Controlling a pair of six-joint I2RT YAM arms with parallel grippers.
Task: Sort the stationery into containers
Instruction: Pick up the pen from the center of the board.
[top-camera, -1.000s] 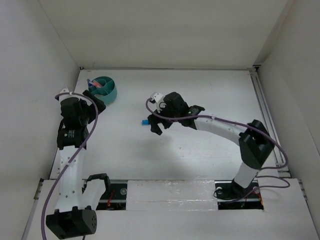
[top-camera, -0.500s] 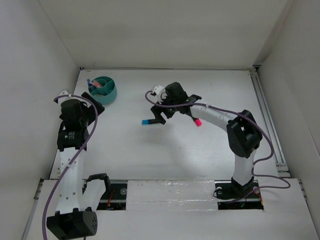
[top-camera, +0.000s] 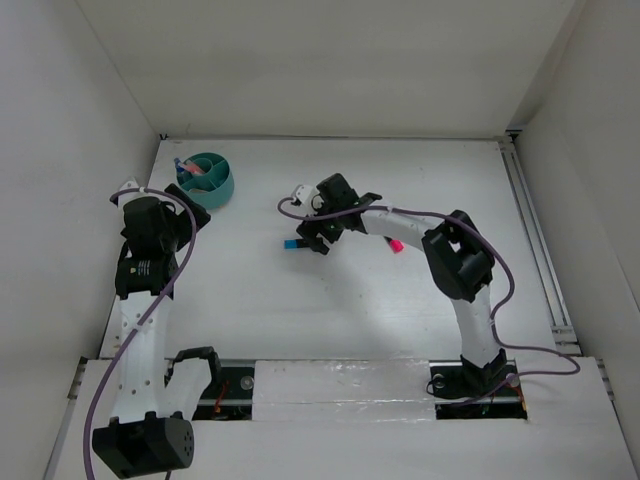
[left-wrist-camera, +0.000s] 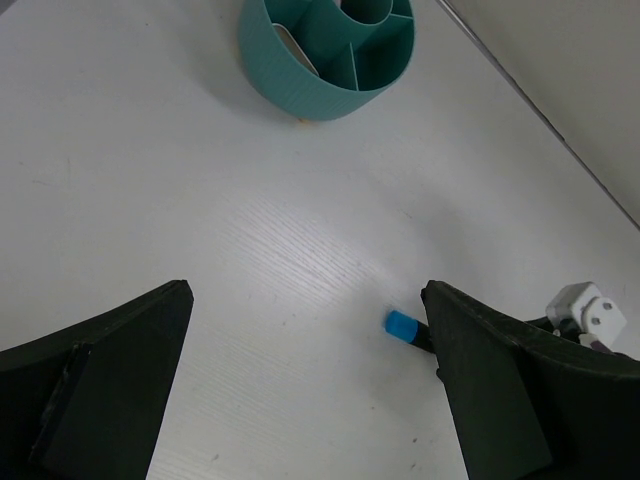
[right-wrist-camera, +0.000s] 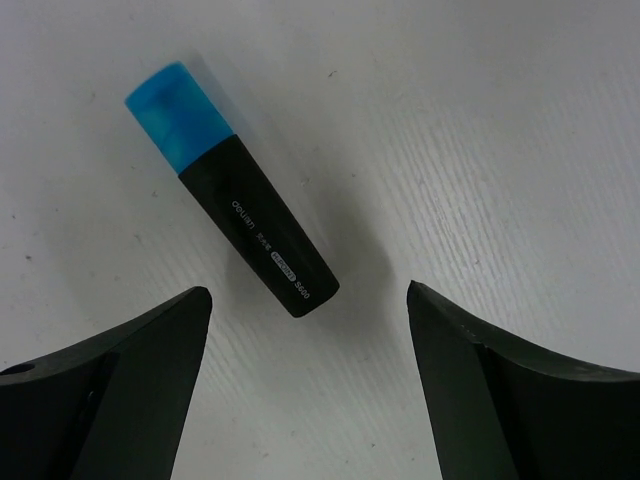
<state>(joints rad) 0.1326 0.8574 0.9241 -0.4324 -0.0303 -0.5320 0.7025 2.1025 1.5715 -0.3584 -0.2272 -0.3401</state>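
A black marker with a blue end (right-wrist-camera: 232, 193) lies flat on the white table; its blue end also shows in the top view (top-camera: 291, 243) and in the left wrist view (left-wrist-camera: 402, 324). My right gripper (top-camera: 318, 236) is open right above it, its fingers (right-wrist-camera: 110, 380) apart on either side of the marker's black end, not touching. A marker with a pink end (top-camera: 395, 243) lies to the right, partly under the right arm. The round teal tub (top-camera: 208, 177) with dividers stands at the back left, holding pink items. My left gripper (top-camera: 190, 212) is open and empty near the tub (left-wrist-camera: 328, 48).
White walls close in the table on the left, back and right. A rail (top-camera: 530, 230) runs along the table's right edge. The right arm (top-camera: 455, 262) stretches across the table's middle.
My right gripper has moved down and slightly back, to above the blue-ended marker. The arm's elbow has swung left, uncovering the pink-ended marker. The left arm has barely moved.
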